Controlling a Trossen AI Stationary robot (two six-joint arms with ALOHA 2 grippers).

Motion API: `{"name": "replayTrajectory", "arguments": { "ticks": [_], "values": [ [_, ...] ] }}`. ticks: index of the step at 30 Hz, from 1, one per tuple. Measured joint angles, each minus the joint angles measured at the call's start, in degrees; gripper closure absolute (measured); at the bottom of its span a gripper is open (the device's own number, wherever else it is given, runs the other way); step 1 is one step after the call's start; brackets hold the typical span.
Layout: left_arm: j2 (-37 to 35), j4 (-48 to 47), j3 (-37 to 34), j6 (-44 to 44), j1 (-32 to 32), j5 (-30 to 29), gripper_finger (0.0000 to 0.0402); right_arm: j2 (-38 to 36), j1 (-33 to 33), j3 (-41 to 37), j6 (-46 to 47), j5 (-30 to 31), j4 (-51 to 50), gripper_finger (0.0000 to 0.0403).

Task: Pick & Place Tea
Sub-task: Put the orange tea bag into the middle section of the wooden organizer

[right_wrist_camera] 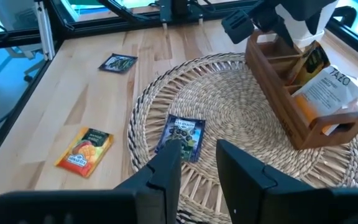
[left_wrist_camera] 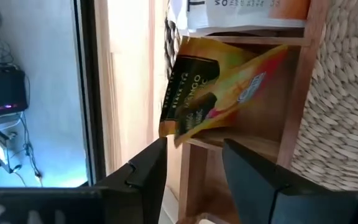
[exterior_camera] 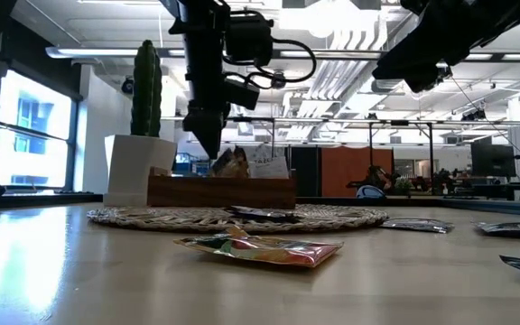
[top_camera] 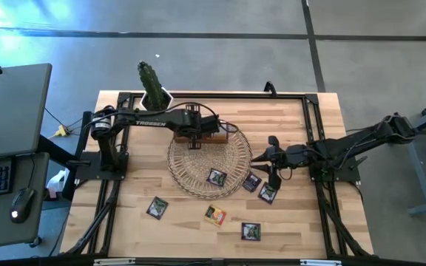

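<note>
"TROSSEN" on the left arm (top_camera: 150,116); "TAZO" on a white sachet (right_wrist_camera: 331,93) in the wooden box (right_wrist_camera: 278,93).

Bright ceiling lights (exterior_camera: 332,18) glare in the low view. The near table (exterior_camera: 79,271) looks blurry, and a window (exterior_camera: 25,135) shines on the left.

A yellow-orange tea sachet (left_wrist_camera: 219,87) is leaning tilted inside a compartment of the wooden box (right_wrist_camera: 291,93), beside white ones (right_wrist_camera: 328,93). A dark sachet (top_camera: 217,177) is lying flat on the wicker mat (top_camera: 198,159) near the box. Five more are lying flat on the table, off the mat: four dark (top_camera: 157,207) and one yellow-orange (top_camera: 214,215).
</note>
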Motion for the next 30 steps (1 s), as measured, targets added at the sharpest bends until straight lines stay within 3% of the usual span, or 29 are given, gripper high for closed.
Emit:
{"name": "replayTrajectory", "arguments": {
  "ticks": [6,10,14,20,25,30],
  "values": [
    [0.0,-0.4,0.0,0.2,0.7,-2.5,0.0250,0.0,0.0,0.0,0.3,1.1,0.0,0.0305],
    [0.0,-0.1,0.0,0.1,3.8,3.3,0.0250,0.2,0.0,0.0,0.3,1.1,0.0,0.0305],
    [-0.1,1.3,0.0,0.0,6.2,3.3,0.0250,0.5,0.0,0.0,0.3,1.1,0.0,0.0305],
    [-0.1,2.7,0.0,0.2,9.2,14.4,0.0250,2.0,0.0,0.0,-0.3,1.1,0.0,0.0305],
    [-0.1,2.8,0.0,1.1,10.6,13.4,0.0250,3.5,0.0,0.0,-0.7,0.9,0.5,0.0305],
    [-0.1,3.1,0.0,2.2,10.5,16.5,0.0250,3.5,0.0,0.0,-0.8,0.9,0.5,0.0305]
  ]
}}
